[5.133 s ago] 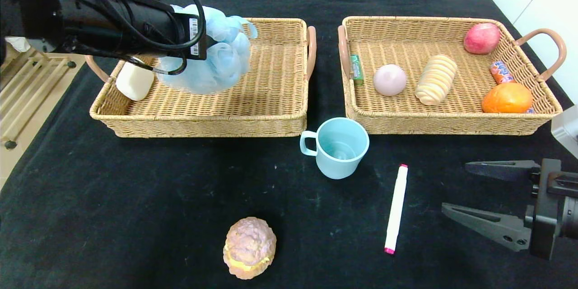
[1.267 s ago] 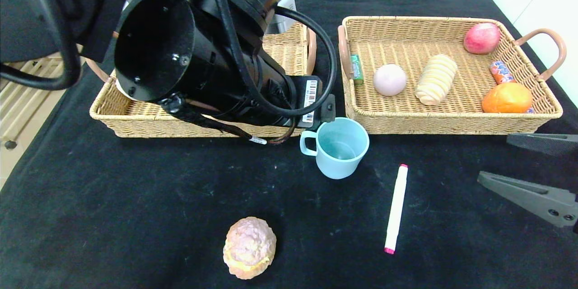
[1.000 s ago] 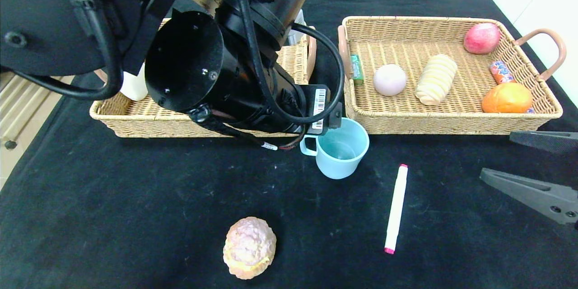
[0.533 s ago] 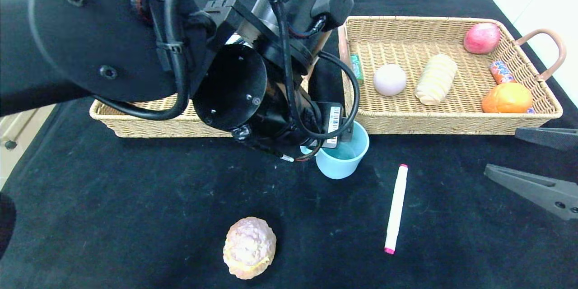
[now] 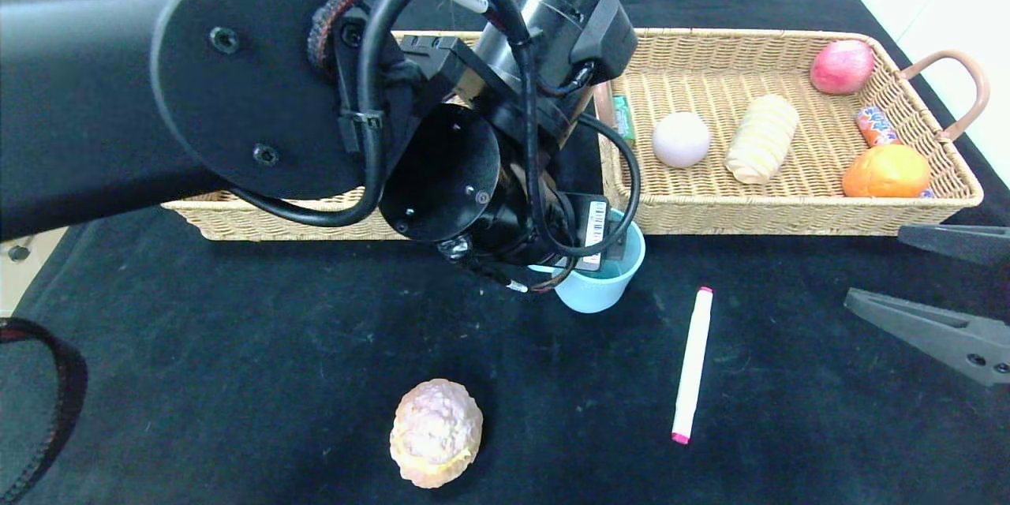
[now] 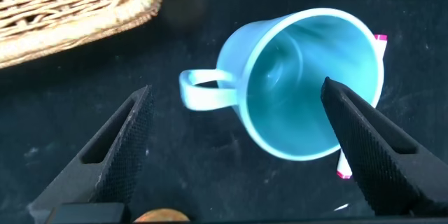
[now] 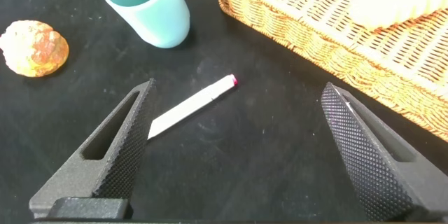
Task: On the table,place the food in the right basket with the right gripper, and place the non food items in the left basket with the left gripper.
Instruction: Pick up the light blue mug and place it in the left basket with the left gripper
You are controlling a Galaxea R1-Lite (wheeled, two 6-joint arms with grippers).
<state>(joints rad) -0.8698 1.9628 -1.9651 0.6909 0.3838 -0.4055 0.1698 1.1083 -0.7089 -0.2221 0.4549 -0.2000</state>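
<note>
On the black-clothed table (image 5: 197, 379), two woven wicker baskets sit along the far edge. The right basket (image 5: 789, 213) holds six items, among them one red apple (image 5: 842, 66), one orange (image 5: 886, 171), and one ridged bread roll (image 5: 761, 139). One light-blue plastic mug (image 6: 301, 84) stands upright near the table's middle, the left gripper (image 6: 241, 150) over it with jaws apart, one finger inside the rim. One white marker (image 5: 692, 364) and one cream puff (image 5: 435, 432) lie nearer the front edge. The right gripper (image 7: 245, 147) hovers wide open near the right edge.

The head view looks down on the table (image 5: 237, 347) from above. Both wrist views sit close over it, sharing the blue cup (image 6: 308, 84) and marker (image 7: 190, 105).
</note>
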